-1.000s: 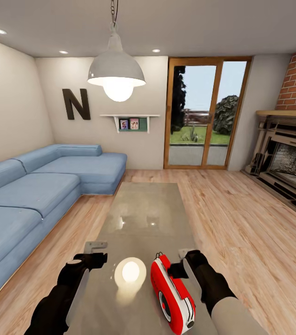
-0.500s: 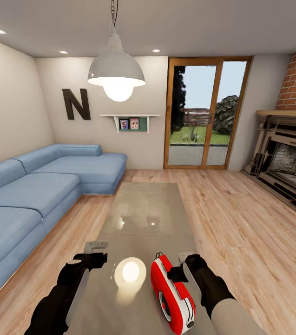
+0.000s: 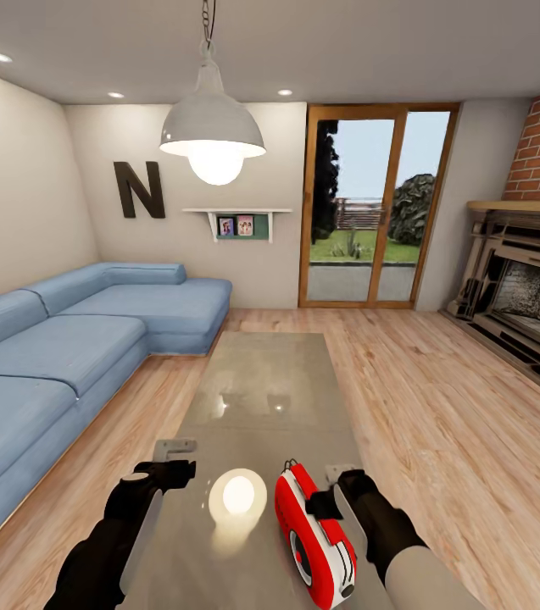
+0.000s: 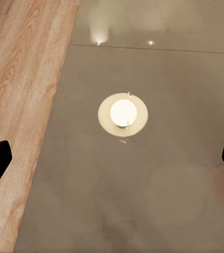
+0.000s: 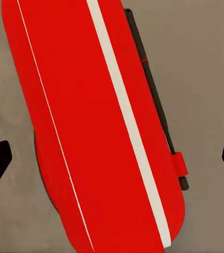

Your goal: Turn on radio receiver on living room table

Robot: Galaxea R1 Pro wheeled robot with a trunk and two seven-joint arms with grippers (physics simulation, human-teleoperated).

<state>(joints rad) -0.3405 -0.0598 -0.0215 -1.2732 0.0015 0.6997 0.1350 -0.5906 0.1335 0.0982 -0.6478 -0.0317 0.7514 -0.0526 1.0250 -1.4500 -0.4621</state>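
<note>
The radio (image 3: 316, 538) is standing on the near end of the table (image 3: 261, 381), with the right gripper (image 3: 335, 491) held wide over its far top. It is judged light, rigid and smooth; the narrow red body should be pinched, not the thin handle. The left gripper (image 3: 172, 457) is kept wide over bare tabletop.

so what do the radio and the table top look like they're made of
The radio receiver: smooth, glossy red shell with a white stripe, probably moulded plastic; the sheen is even. The table: grey top with a mirror-like finish, mirroring the pendant lamp as a bright disc, perhaps glass or polished stone.
</note>
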